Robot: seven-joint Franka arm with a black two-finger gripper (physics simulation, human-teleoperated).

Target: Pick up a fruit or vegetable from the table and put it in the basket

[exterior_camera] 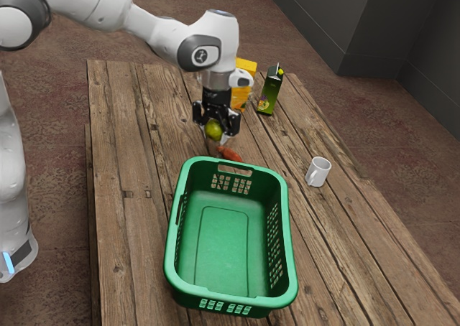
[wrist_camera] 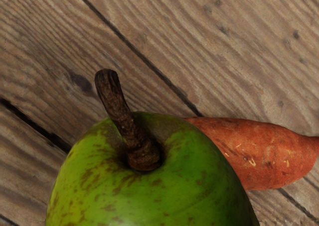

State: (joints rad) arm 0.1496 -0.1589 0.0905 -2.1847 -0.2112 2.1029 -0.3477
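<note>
Here, one gripper (exterior_camera: 216,132) holds one fruit (exterior_camera: 213,129), its fingers parted by the fruit's width. The fruit is under the palm, above the table (exterior_camera: 129,233). Also there are one yam (exterior_camera: 230,154), one basket (exterior_camera: 289,265), one mug (exterior_camera: 320,171), two cartons (exterior_camera: 271,92).

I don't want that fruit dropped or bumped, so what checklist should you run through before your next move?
Green fruit at my claw: ok.
Secure hold on it: ok.
Fruit over the basket: not ok, it is short of the rim.
Basket upright, with room inside: ok.
Sweet potato well clear of the basket: not ok, it lies close by the rim.
Mug apart from the basket: ok.
</note>
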